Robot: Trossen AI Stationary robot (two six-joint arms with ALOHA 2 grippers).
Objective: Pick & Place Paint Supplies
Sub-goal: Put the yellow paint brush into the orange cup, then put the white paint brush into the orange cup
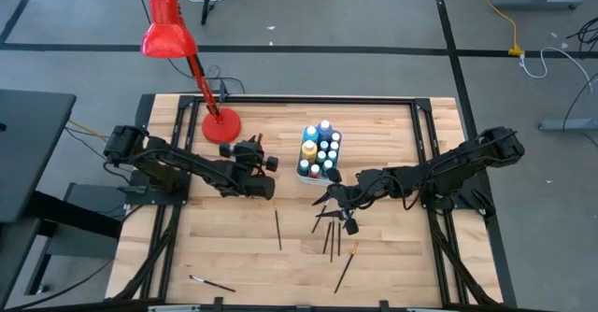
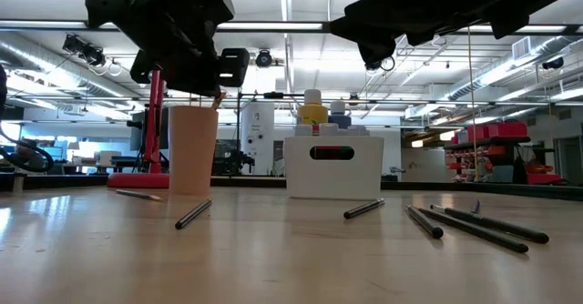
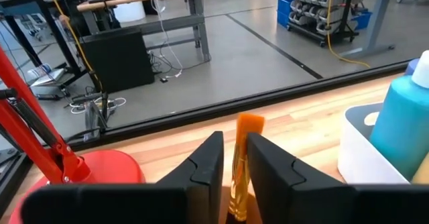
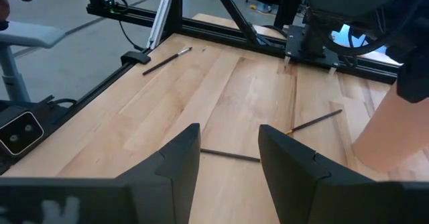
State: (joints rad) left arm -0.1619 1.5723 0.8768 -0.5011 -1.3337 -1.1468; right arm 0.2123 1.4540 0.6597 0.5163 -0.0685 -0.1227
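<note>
High view: white-capped plastic paint bottles [image 1: 319,151] fill a white rectangular caddy [image 1: 303,171]; thin dark brushes [image 1: 329,235] lie scattered on the pale wood-plank table [image 1: 392,265].

Low view: a tan cup [image 2: 193,149] stands beside the caddy.

Left wrist view: the left gripper [image 3: 233,174] has its fingers slightly apart around an orange-tipped wooden brush [image 3: 243,158].

Right wrist view: the right gripper [image 4: 228,158] is spread, empty.

No legible writing.
</note>
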